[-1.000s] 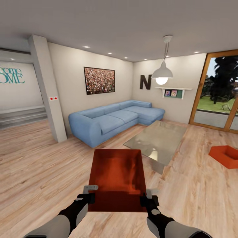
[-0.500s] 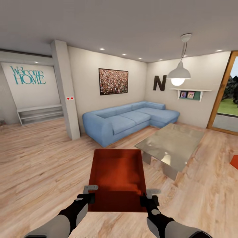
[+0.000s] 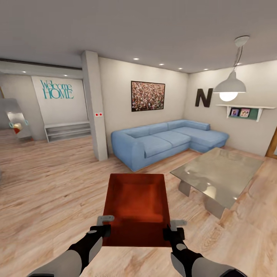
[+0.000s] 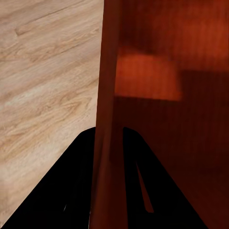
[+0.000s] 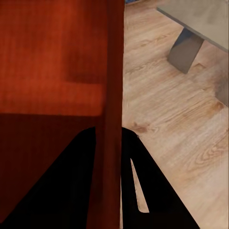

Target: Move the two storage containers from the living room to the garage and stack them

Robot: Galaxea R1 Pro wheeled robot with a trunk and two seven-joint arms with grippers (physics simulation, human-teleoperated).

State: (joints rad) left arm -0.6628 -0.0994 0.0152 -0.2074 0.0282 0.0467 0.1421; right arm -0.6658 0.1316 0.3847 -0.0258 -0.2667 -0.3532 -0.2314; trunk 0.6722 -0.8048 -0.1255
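One red-orange storage container (image 3: 137, 206) is held level in front of me above the light wood-plank floor of the living room. My left gripper (image 3: 103, 227) is shut on its left wall (image 4: 106, 119). My right gripper (image 3: 172, 227) is shut on its right wall (image 5: 110, 95). In each wrist view the thin wall runs between the two dark fingers. The bin is open-topped and nothing lies inside it.
A blue corner sofa (image 3: 169, 140) stands ahead against the back wall. A glass coffee table (image 3: 219, 173) is at the right, close to the bin. A grey pillar (image 3: 95, 107) stands at centre left, with an open passage and a low shelf (image 3: 67, 131) beyond it.
The whole view has swung left: sofa, table and pillar slid right, and the second red bin and glass door left the picture. The held bin and both grippers kept their pose.
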